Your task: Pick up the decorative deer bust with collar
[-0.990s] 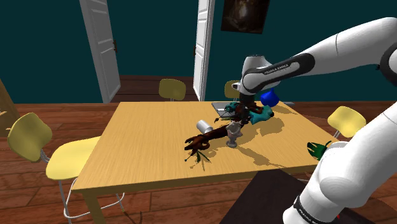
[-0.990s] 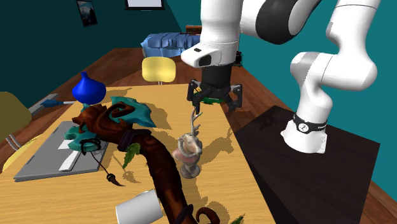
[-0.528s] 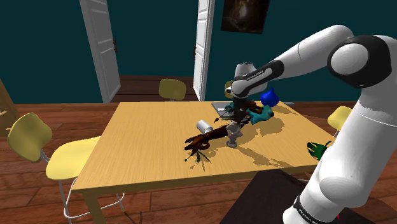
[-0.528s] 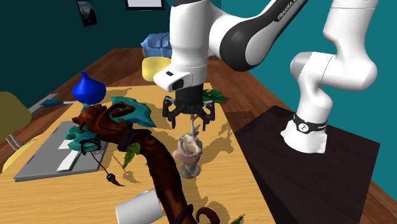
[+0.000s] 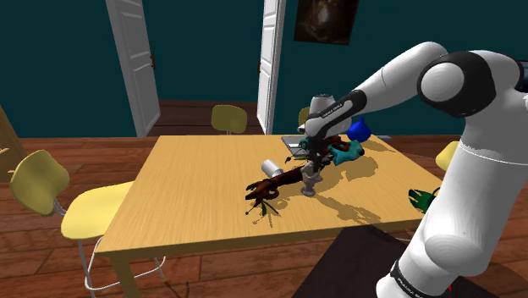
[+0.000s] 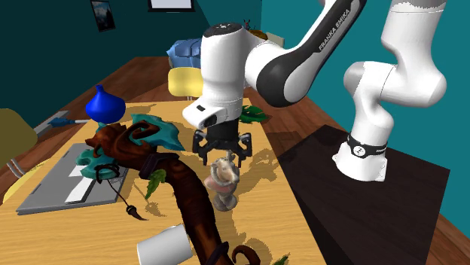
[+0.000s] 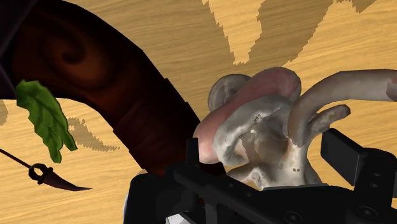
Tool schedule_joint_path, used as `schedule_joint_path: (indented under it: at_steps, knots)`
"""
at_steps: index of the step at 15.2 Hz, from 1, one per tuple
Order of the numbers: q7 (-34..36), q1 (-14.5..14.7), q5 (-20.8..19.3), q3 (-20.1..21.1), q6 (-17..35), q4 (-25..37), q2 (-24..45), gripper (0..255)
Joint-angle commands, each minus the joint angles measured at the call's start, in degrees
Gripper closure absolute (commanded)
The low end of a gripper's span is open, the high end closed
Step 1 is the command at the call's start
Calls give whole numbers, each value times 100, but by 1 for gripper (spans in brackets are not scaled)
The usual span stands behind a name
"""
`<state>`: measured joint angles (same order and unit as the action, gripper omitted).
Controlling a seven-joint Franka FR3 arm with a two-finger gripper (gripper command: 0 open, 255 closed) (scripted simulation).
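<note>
The gripper (image 6: 224, 155), open astride the antlers of the deer bust (image 6: 224, 181), may pinch only those thin prongs, letting it twist loose or topple against the dark branch (image 6: 190, 197) beside it.

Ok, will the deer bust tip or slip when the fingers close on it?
Probably tippy: the deer bust stands tall on a narrow foot. Its rounded, uneven head may slip in the open gripper. The thin antler looks fragile, so avoid squeezing it.
</note>
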<state>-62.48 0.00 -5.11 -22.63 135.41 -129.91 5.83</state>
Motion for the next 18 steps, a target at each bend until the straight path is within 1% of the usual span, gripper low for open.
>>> schedule_joint_path:
  at_steps: [1,2,11,18]
  knots:
    - [1,1,9,4,39,-14,21,0]
    - [2,2,11,5,40,-9,27,255]
    - [1,1,9,4,39,-13,21,255]
    - [68,30,-134,-7,-494,171,-347,255]
